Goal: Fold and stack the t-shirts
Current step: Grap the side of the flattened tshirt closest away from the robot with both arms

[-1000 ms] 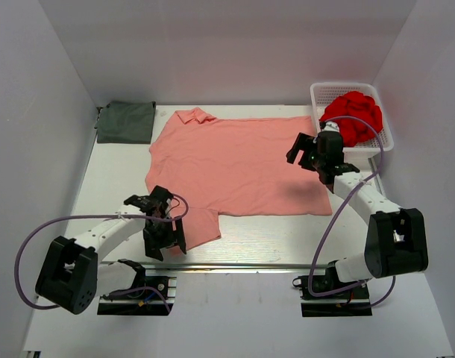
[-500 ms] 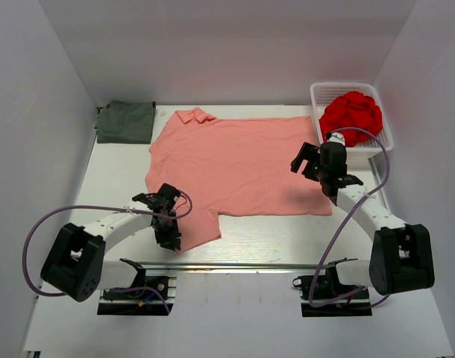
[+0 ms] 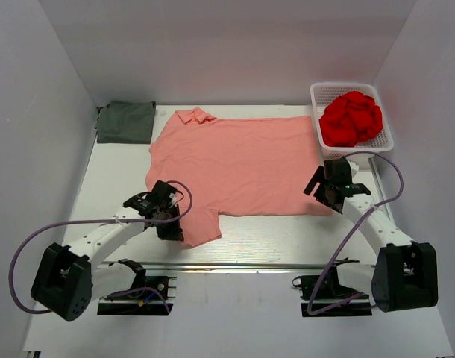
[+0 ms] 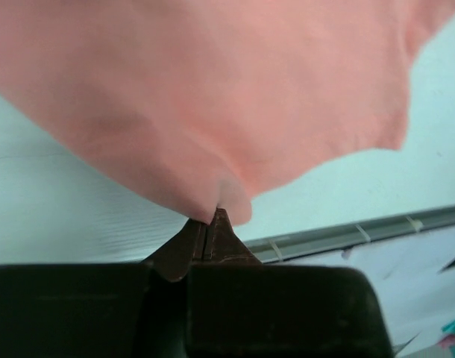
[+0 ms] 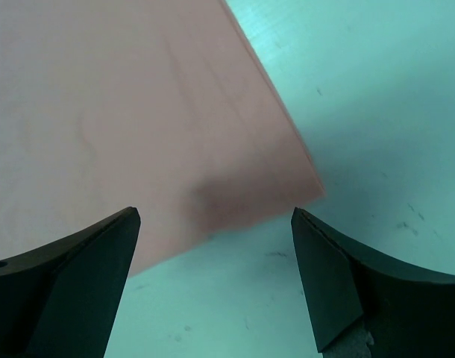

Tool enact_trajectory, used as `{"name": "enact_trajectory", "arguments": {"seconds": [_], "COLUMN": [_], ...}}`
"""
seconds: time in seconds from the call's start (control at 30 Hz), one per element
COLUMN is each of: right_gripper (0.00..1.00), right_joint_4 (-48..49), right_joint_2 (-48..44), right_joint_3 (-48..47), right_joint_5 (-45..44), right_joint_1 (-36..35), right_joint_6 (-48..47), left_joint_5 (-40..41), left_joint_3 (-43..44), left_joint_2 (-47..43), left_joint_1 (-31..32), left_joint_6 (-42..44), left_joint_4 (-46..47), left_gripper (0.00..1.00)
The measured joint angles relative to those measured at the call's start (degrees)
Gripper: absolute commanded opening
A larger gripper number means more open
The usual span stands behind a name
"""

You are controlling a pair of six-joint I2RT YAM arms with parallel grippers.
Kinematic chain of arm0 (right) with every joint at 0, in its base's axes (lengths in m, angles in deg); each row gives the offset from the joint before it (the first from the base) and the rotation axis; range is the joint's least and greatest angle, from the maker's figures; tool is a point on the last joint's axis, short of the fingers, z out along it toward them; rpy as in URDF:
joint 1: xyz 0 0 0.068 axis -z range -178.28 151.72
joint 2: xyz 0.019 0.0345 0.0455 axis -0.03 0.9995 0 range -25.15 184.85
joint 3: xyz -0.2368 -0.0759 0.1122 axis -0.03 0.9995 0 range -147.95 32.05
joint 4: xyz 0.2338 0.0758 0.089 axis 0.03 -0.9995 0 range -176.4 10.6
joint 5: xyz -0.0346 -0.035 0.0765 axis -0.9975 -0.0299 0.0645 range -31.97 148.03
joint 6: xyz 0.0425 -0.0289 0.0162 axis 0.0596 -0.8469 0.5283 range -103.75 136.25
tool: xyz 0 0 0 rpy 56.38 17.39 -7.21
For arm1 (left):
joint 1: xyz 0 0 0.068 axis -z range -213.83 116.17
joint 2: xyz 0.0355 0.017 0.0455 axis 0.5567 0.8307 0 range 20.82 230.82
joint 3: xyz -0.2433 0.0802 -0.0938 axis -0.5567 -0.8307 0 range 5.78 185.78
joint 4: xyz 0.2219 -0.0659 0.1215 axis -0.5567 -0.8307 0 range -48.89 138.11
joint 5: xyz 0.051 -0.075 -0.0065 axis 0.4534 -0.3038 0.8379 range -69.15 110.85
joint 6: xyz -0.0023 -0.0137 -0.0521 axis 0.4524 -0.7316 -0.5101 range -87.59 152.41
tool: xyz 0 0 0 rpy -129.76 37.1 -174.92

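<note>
The salmon-pink t-shirt [image 3: 239, 160] lies spread flat on the white table, collar at the left. Its near left sleeve [image 3: 199, 226] is pinched in my left gripper [image 3: 174, 230]. In the left wrist view that gripper [image 4: 210, 218] is shut on a fold of the pink cloth [image 4: 212, 89], which hangs over the fingers. My right gripper [image 3: 322, 195] hovers open over the shirt's near right corner. In the right wrist view its tips [image 5: 215, 214] straddle the hem corner [image 5: 287, 179] with nothing between them. The dark grey-green t-shirt [image 3: 127, 121] sits folded at the back left.
A white basket [image 3: 317, 93] holding a bunched red cloth [image 3: 352, 119] stands at the back right, just beyond my right arm. A metal rail [image 3: 242, 265] runs along the table's near edge. White walls close in the left, back and right sides.
My left gripper has shut on the pink sleeve's edge. My right arm has drawn back from near the basket toward the shirt's near right corner, still open.
</note>
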Motion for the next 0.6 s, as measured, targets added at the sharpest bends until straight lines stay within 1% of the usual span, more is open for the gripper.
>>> {"name": "enact_trajectory", "arguments": {"seconds": [0.03,0.1,0.13,0.2,0.27,0.43,0.47,0.5,0.53,0.57,0.6], "right_gripper": [0.86,0.86,0.82,0.82,0.8,0.72,0.72,0.68,0.58,0.52,0.5], "right_joint_4": [-1.18,-2.93,-3.61,-4.42,-4.09,-0.24,0.7,1.33,2.32,3.1,3.69], "right_joint_2": [-0.11,-0.02,0.22,1.22,2.75,6.95,7.56,8.09,8.35,8.81,9.31], "right_joint_3": [0.81,2.1,2.6,2.89,2.97,4.2,4.52,4.5,4.48,4.42,4.28], "right_joint_5": [-0.2,-0.31,-0.39,-0.46,-0.39,0.74,1.33,1.31,1.38,1.33,1.31], "right_joint_1": [0.26,0.68,0.85,1.27,1.68,2.49,2.54,2.58,2.6,2.6,2.6], "right_joint_6": [0.59,1.31,1.66,2.27,2.58,3.78,3.96,3.96,3.96,3.76,3.63], "left_joint_5": [-0.81,-2.1,-3.13,-4.52,-6.23,-8.72,-8.94,-9.05,-9.07,-9.03,-8.92], "left_joint_3": [0.04,0.09,0.15,0.31,0.66,2.64,3.23,3.82,4.37,4.76,5.05], "left_joint_2": [-0.63,-1.31,-1.51,-1.79,-1.88,-1.92,-1.95,-1.95,-1.95,-1.99,-2.05], "left_joint_1": [0.0,0.0,0.0,-0.07,-0.09,-0.48,-0.5,-0.5,-0.5,-0.52,-0.52], "left_joint_6": [0.59,1.7,2.62,3.52,4.59,6.25,6.36,6.54,6.67,6.73,6.73], "left_joint_4": [0.02,0.22,0.33,0.98,2.01,4.66,5.2,5.77,6.34,6.86,7.48], "left_gripper": [0.0,0.0,0.0,0.0,0.0,0.0,0.0,0.0,0.0,0.0,0.0]}}
